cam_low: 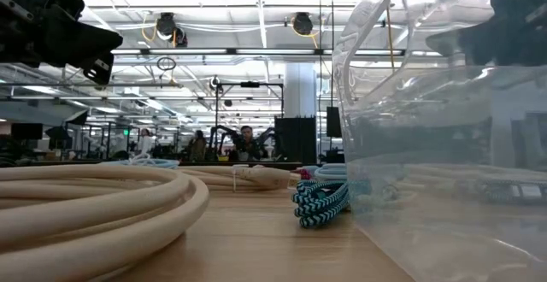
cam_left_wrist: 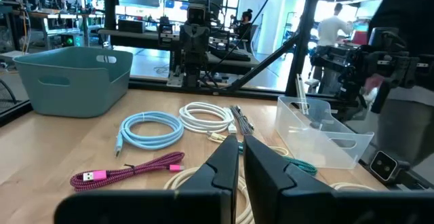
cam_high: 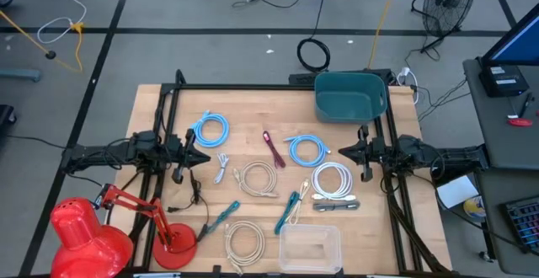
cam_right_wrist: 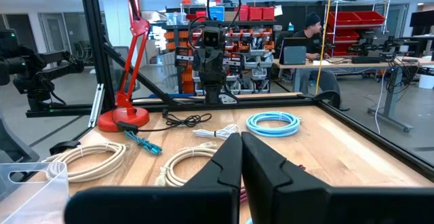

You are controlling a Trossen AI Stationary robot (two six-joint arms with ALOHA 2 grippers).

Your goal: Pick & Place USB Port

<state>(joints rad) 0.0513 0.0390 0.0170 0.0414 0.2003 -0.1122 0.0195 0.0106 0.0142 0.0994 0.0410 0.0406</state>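
**A:** Where does the grey USB port bar [cam_high: 335, 203] lie?

**B:** It lies flat on the wooden table [cam_high: 152, 126], right of centre. It is just on the near side of the white cable coil [cam_high: 332, 179] and a little farther away than the clear container [cam_high: 310, 246]. The teal bin [cam_high: 349, 97] is well apart from it, at the far right corner.

**A:** How does its long axis run?

**B:** From above, it runs left to right, roughly parallel with the table's near edge. Its right end points toward the right arm's side and its left end toward a teal braided cable [cam_high: 290, 211]. Which end carries the sockets cannot be told.

**A:** Does the left wrist camera agree?

**B:** Yes. There the bar [cam_left_wrist: 242, 120] lies lengthwise away from the camera, beside the white coil [cam_left_wrist: 207, 115].

**A:** What are the grippers doing?

**B:** The left gripper [cam_high: 195, 155] hangs over the left half of the table near a light blue coil [cam_high: 210, 129]. Its fingers [cam_left_wrist: 220, 166] are drawn together to a thin slit with nothing between them. The right gripper [cam_high: 348, 150] hovers on the far side of the white coil, near the bar but not touching it. Its fingers [cam_right_wrist: 261, 163] are pressed closed and empty.

**A:** What else lies around?

**B:** There is a second light blue coil [cam_high: 307, 150], a magenta cable [cam_high: 273, 147] and two beige coils [cam_high: 257, 179] [cam_high: 244, 240]. A red lamp [cam_high: 84, 232] stands at the near left corner.
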